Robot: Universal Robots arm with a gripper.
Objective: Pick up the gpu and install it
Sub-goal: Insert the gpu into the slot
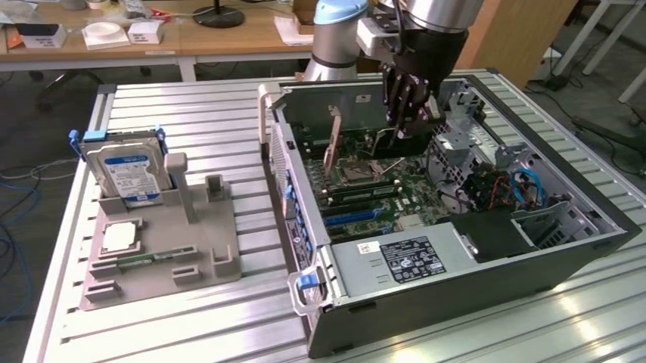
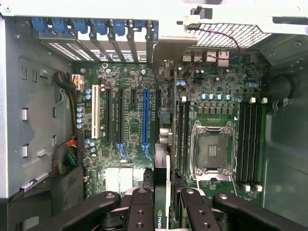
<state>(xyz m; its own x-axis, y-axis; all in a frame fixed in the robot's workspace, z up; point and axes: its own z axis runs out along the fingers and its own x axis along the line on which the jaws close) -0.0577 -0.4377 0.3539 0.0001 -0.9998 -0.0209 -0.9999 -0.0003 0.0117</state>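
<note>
1. The pincer (image 1: 412,125) hangs inside the open computer case (image 1: 565,257), in the upper middle of the exterior view, directly above the motherboard (image 1: 404,189).

2. The pincer is closed partway on the gpu (image 2: 162,192): in the wrist view the card's thin edge stands clamped between the black fingers (image 2: 139,211) at the bottom centre of the frame, a green logo patch showing on it.

3. The relation that counts: the gpu sits in the pincer itself, edge downward, its long axis running away from the camera toward the blue bracket clips (image 2: 96,26) at the upper left of the wrist frame. That axis looks parallel to the expansion slots.

4. The long blue slot (image 2: 145,115) lies slightly left of the card's edge in the wrist frame, and a black slot (image 2: 158,115) sits just beside it. I judge the card is lined up near these 2 slots, though which one it sits over, and whether it already touches, I cannot tell.

5. The empty CPU socket (image 2: 211,149) sits right of centre in the wrist frame, well apart from the card's line.

6. On the ridged table (image 1: 202,106), at the exterior view's left, a grey fixture (image 1: 192,257) carries a hard drive (image 1: 126,170) standing upright and a small CPU chip (image 1: 119,238) lying flat.
</note>
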